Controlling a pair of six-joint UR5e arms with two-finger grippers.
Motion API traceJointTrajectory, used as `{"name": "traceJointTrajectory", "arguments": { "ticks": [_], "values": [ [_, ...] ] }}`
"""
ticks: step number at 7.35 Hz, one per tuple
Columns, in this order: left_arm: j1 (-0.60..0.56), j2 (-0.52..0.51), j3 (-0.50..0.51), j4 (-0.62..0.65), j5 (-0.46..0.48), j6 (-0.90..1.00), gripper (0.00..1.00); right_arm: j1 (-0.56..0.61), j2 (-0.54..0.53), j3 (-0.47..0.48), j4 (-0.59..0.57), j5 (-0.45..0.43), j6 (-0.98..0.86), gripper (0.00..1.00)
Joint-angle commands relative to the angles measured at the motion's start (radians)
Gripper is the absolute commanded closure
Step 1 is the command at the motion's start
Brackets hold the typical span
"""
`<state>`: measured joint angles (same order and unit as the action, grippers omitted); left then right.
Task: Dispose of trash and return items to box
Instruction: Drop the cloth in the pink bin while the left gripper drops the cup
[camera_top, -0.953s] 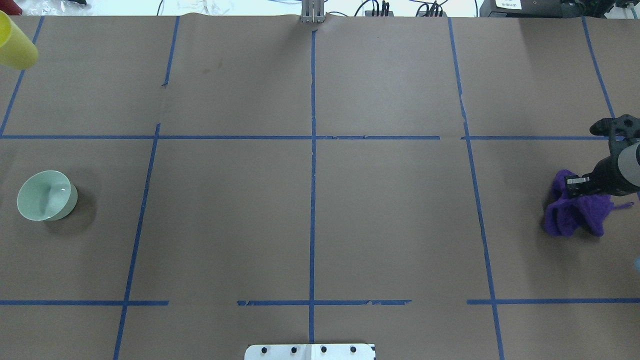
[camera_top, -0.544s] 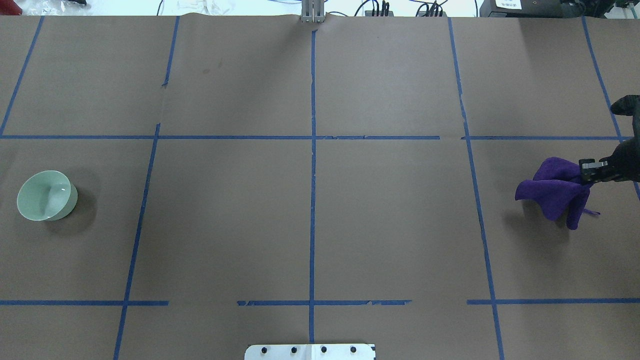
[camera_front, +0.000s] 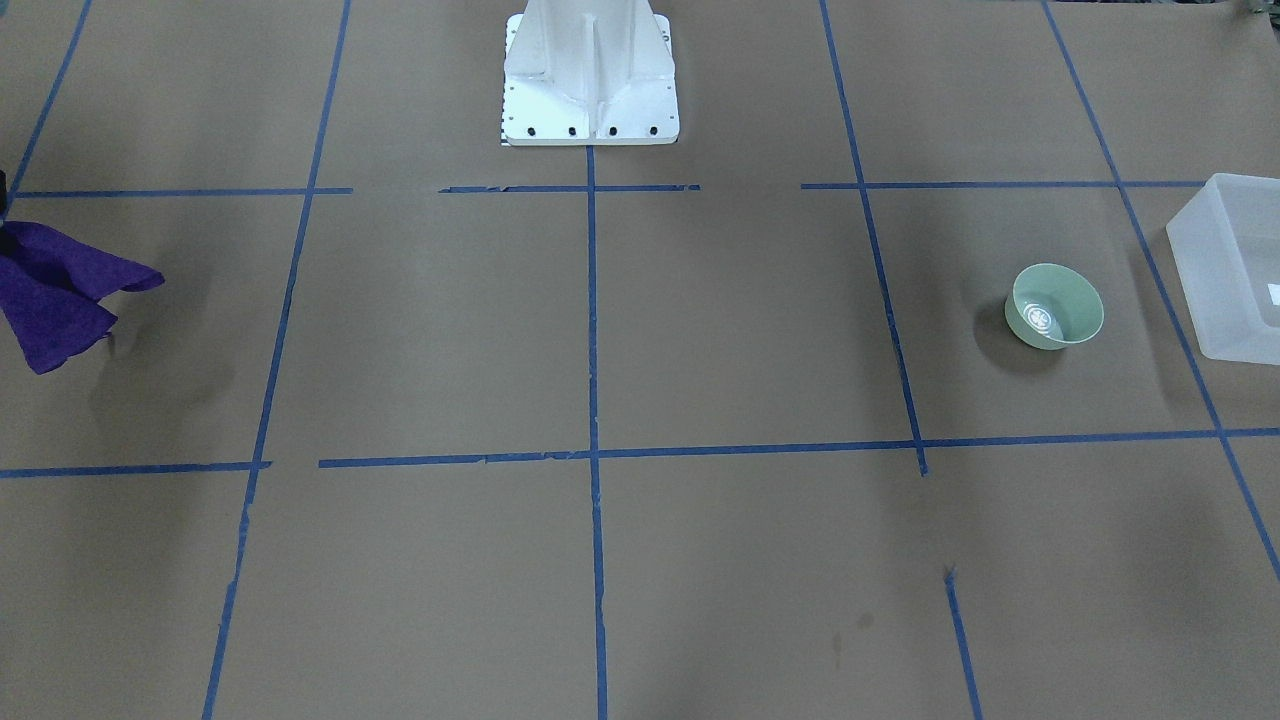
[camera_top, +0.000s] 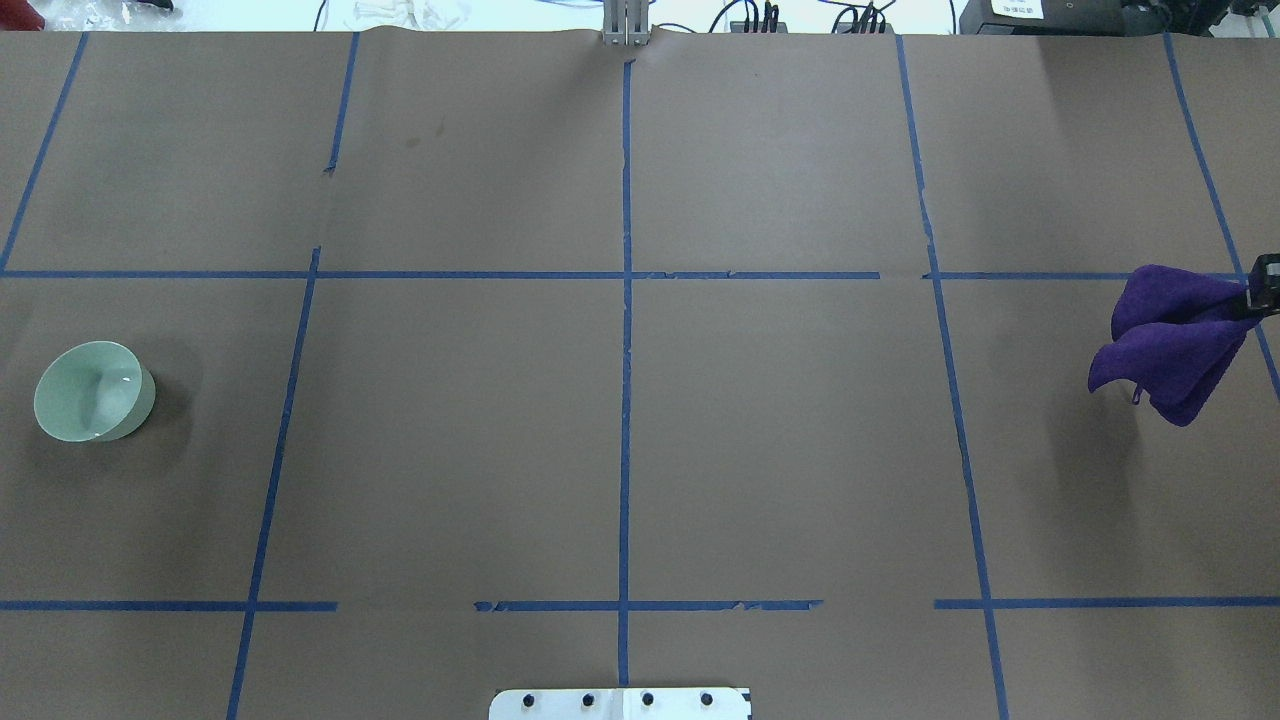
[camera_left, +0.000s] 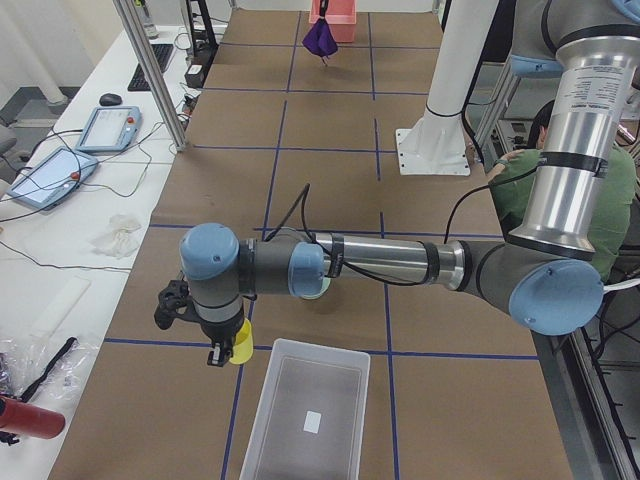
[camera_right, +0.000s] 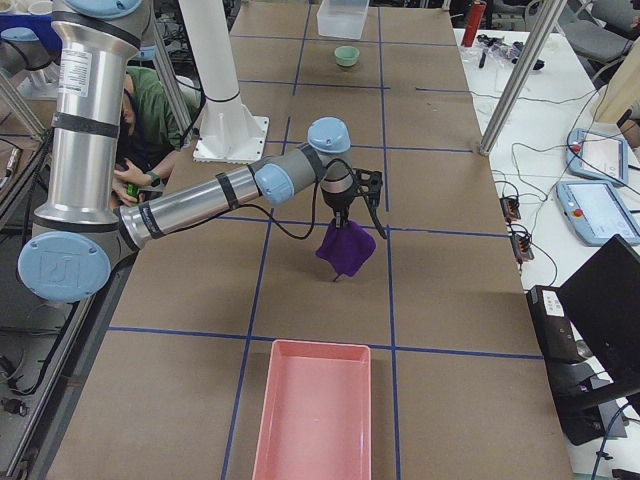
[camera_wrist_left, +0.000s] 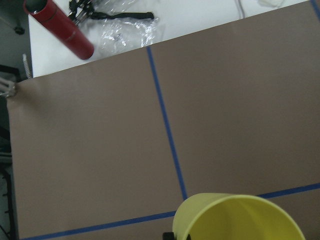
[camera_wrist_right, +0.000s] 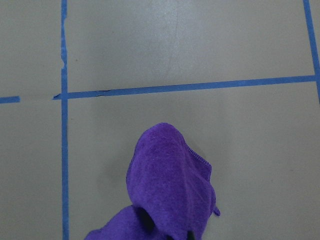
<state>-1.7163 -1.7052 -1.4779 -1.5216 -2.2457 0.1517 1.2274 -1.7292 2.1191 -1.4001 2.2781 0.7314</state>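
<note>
Your right end effector (camera_top: 1258, 292) is cut off by the edge of the overhead view. Even so, it is plainly pinched closed on the purple cloth (camera_top: 1172, 342), which hangs clear of the tabletop (camera_top: 620, 430) above its own shadow. In the right wrist view the cloth covers most of the fingertips. From the right side the cloth hangs near a pink tray (camera_right: 312, 410), not over it.

Your left end effector (camera_left: 218, 348) shows only in the left side view, with its jaws closed on the yellow cup. The yellow cup (camera_left: 240, 349) sits right at it, just beside a corner of the box (camera_left: 262, 430). The cup is held clear of the tabletop, and the left wrist view crops its lower part. The green bowl (camera_top: 93, 390) stands upright on the tabletop near the box. In the left side view the arm hides most of the bowl.
</note>
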Motion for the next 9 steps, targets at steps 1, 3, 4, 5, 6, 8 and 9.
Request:
{"name": "traceJointTrajectory", "arguments": {
  "ticks": [1,3,4,5,6,8,9],
  "values": [
    [0.004,0.157,-0.095,-0.020,-0.052,-0.144,1.00,0.052,0.005,0.037,-0.064,0.041,-0.042,1.00],
    [0.024,0.246,-0.098,-0.138,-0.058,-0.161,1.00,0.150,0.067,0.087,-0.295,0.041,-0.220,1.00],
    [0.039,0.266,-0.064,-0.184,-0.104,-0.159,1.00,0.196,0.104,0.090,-0.375,0.041,-0.286,1.00],
    [0.073,0.288,-0.006,-0.292,-0.124,-0.162,1.00,0.233,0.111,0.093,-0.428,0.041,-0.350,1.00],
    [0.098,0.288,0.070,-0.393,-0.139,-0.162,1.00,0.262,0.111,0.091,-0.436,0.041,-0.390,1.00],
    [0.144,0.289,0.109,-0.457,-0.146,-0.181,1.00,0.303,0.109,0.090,-0.438,0.041,-0.450,1.00],
    [0.165,0.289,0.143,-0.512,-0.147,-0.182,1.00,0.317,0.106,0.090,-0.436,0.041,-0.466,1.00]
  ]
}}
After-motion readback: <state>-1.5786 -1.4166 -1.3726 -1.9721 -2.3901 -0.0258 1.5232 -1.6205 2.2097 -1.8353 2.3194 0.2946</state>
